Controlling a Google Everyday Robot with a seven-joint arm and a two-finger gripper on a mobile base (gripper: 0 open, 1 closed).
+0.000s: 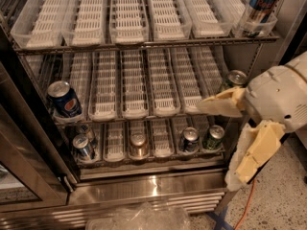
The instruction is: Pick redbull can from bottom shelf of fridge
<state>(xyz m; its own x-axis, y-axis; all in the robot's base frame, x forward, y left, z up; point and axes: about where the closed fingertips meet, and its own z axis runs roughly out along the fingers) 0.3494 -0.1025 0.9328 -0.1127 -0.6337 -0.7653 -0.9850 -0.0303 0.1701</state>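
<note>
The fridge (144,186) stands open with three wire racks in view. On the bottom shelf (158,159), two slim blue-and-silver redbull cans stand at the far left, one in front (83,147) and one behind it (86,131). My gripper (216,145) is at the right, in front of the fridge's right side, level with the middle and bottom racks. Its cream fingers (220,104) are spread wide and hold nothing. It is far to the right of the redbull cans.
The bottom shelf also holds a copper-brown can (138,145), a dark can (190,139) and a green can (213,137). A Pepsi can (64,98) and a green can (233,79) stand on the middle rack. A tall blue can (259,6) stands top right. An orange cable (244,202) lies on the floor.
</note>
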